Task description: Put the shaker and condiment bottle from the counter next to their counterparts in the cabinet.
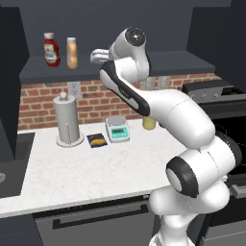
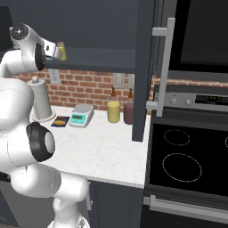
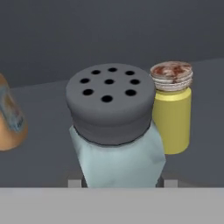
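Shaker (image 3: 116, 131): pale blue-grey body, grey perforated cap, standing upright and close in front of my hand camera; its long axis runs straight up the hand view, cap toward 12 o'clock.

Gripper (image 1: 98, 56): my fingers sit either side of the shaker's base at the bottom of the hand view, closed on its body; I judge it held, up at shelf height inside the cabinet (image 1: 182, 62).

Key relation: the yellow-green shaker (image 3: 171, 111), its counterpart, stands just beyond my load at about 2 o'clock in the hand view, near but apart from it. The set-down spot I want is the bare shelf beside it, so the coming move is a short drop with little sideways travel.

Condiment bottle (image 1: 72, 53): orange, white cap, standing on the shelf just at 3 o'clock of the red ketchup bottle (image 1: 51, 49); that half of the task looks done. Its edge shows at 9 o'clock in the hand view.

Left base view adds: the shelf row with ketchup and orange bottle, and the counter (image 1: 96, 168) below with the paper towel holder (image 1: 67, 122) and scale (image 1: 117, 129).

Right base view adds: my hand against the shelf with the yellow-green shaker past it, and two bottles by the cabinet side panel.

Hidden: whether the shaker's base touches the shelf, I cannot tell.
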